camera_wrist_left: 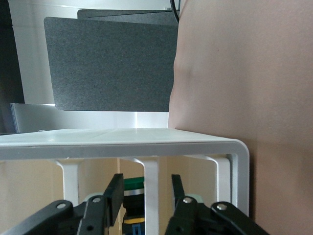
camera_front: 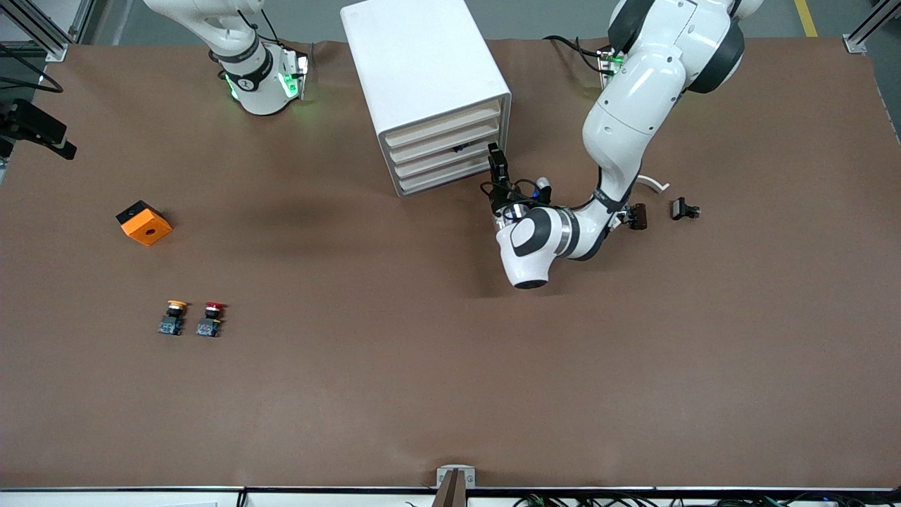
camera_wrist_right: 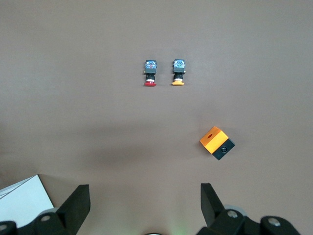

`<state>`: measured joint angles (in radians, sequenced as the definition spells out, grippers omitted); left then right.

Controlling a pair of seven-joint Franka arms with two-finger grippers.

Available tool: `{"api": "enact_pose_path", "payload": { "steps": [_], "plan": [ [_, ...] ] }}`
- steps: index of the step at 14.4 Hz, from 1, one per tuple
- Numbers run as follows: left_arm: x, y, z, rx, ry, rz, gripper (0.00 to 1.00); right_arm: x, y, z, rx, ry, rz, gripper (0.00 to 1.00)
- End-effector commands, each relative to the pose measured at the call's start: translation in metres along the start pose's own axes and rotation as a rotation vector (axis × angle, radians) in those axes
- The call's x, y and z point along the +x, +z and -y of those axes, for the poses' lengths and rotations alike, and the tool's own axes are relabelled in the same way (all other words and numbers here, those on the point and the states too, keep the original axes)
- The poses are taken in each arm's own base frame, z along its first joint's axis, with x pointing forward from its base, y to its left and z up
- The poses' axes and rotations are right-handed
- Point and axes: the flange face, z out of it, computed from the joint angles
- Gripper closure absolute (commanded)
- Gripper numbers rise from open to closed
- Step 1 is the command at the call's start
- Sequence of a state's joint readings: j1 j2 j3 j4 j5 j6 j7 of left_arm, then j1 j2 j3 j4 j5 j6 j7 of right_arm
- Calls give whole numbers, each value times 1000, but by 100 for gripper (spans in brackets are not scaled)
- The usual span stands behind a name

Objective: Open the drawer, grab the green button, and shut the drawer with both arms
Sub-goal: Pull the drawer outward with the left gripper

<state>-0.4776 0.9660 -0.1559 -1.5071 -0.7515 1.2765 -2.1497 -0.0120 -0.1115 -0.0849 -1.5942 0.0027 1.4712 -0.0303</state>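
The white drawer cabinet (camera_front: 422,70) stands toward the robots' bases, with cream drawers (camera_front: 447,151) stacked in its front. The left arm reaches down to that front, and my left gripper (camera_front: 493,150) is level with the middle drawers. In the left wrist view the left gripper (camera_wrist_left: 145,193) stands partly open, a white bar (camera_wrist_left: 151,196) of the cabinet between its fingers and touching neither. The green-capped button (camera_wrist_left: 133,185) sits inside, just past one finger. My right gripper (camera_wrist_right: 144,205) waits high over the right arm's end of the table, open and holding nothing.
A yellow-capped button (camera_front: 176,317) and a red-capped one (camera_front: 211,318) stand side by side toward the right arm's end, nearer the front camera than an orange block (camera_front: 143,222). Two small black parts (camera_front: 637,215) (camera_front: 684,208) and a white curved piece (camera_front: 654,184) lie beside the left arm.
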Motion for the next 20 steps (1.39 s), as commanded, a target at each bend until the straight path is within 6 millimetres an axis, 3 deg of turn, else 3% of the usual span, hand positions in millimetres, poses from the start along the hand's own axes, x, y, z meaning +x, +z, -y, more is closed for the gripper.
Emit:
{"api": "enact_pose_path", "payload": {
  "steps": [1,13,20],
  "plan": [
    [-3,11,7,3,21,-41,53,-6,-5,-4,-8,5,-5,0],
    [-22,39,6,-6,47,-90,53,-6,-6,-6,-8,8,-8,0],
    [-24,43,3,-34,74,-109,69,-2,-6,-6,-11,9,-11,0]
  ]
}}
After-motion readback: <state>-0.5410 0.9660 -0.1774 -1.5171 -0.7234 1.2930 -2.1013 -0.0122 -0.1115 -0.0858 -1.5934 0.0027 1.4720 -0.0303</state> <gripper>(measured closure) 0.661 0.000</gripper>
